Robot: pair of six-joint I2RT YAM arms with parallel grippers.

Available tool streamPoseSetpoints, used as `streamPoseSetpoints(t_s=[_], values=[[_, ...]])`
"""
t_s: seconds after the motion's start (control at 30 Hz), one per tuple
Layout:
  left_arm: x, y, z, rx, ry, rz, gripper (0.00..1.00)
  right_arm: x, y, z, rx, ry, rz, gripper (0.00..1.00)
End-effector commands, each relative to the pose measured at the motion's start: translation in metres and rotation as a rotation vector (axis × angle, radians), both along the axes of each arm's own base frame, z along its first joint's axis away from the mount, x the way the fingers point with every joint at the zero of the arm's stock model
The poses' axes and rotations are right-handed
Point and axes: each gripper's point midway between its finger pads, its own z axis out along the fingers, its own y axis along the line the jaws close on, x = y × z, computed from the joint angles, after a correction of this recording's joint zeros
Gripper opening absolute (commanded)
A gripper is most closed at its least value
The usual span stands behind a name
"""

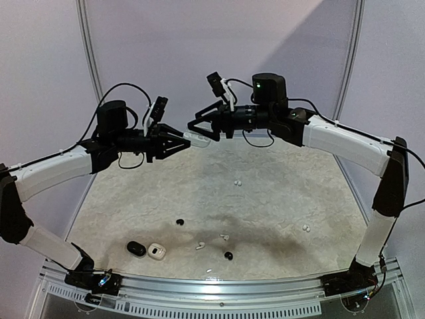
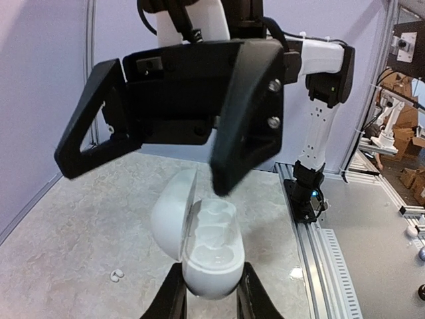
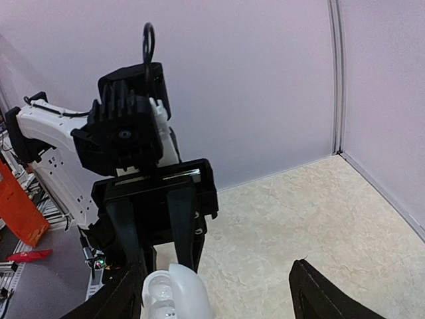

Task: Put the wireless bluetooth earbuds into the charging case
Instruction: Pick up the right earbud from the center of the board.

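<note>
The pale desk lies well below both end effectors, which meet in the air above its far half, probably so the case can be worked on where both wrist cameras see it. The left end effector is clenched on the base of a white charging case, holding it out in front of itself with the mouth turned up and toward the other arm. The right end effector faces it head-on with its jaws spread wide and nothing gripped between them, one finger just above the case's open pockets. The lid stands swung back to one side of the left end effector's grip, which leaves the pockets clear. They look unfilled, though the glossy white inside makes that hard to judge. Far beneath the left end effector, near the desk's front edge, a black case and a second white case sit side by side. The task's pieces are all loose on the desk, well away from either end effector: white earbuds are scattered below the right arm and toward the front, and black earbuds lie nearer the front. My guess is that the free right end effector must go down to fetch one.
</note>
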Motion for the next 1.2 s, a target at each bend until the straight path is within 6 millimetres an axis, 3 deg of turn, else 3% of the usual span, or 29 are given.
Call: streamPoseSetpoints(t_s=[0.0, 0.07, 0.17, 0.23, 0.3, 0.47, 0.6, 0.7, 0.83, 1.0, 1.17], values=[[0.006, 0.001, -0.009, 0.005, 0.024, 0.032, 0.0, 0.021, -0.029, 0.045, 0.085, 0.003, -0.107, 0.78], [0.009, 0.002, -0.01, 0.007, 0.026, 0.045, 0.0, 0.029, -0.047, 0.06, 0.103, 0.01, -0.171, 0.78], [0.011, 0.003, -0.011, 0.009, 0.025, 0.06, 0.0, 0.057, -0.086, 0.05, 0.032, 0.09, -0.372, 0.77], [0.012, 0.004, -0.01, 0.008, 0.018, 0.066, 0.0, 0.077, -0.129, 0.009, -0.112, 0.218, -0.57, 0.73], [0.011, 0.005, -0.01, 0.007, 0.014, 0.067, 0.0, 0.089, -0.183, -0.033, -0.263, 0.315, -0.797, 0.7], [0.009, 0.007, -0.009, -0.001, 0.008, 0.064, 0.0, 0.054, -0.283, -0.146, -0.675, 0.576, -1.033, 0.65], [0.008, 0.006, -0.007, -0.008, -0.001, 0.05, 0.0, 0.011, -0.333, -0.211, -0.864, 0.718, -1.13, 0.6], [0.007, 0.005, -0.007, -0.012, -0.003, 0.043, 0.0, -0.017, -0.355, -0.249, -0.938, 0.827, -1.167, 0.56], [0.006, 0.005, -0.006, -0.015, -0.005, 0.035, 0.0, -0.041, -0.374, -0.285, -1.014, 0.914, -1.205, 0.45], [0.004, 0.007, -0.005, -0.015, -0.016, 0.034, 0.0, -0.057, -0.382, -0.314, -1.069, 0.983, -1.19, 0.34], [0.003, 0.007, -0.006, -0.013, -0.023, 0.037, 0.0, -0.064, -0.374, -0.336, -1.084, 1.028, -1.118, 0.31]])
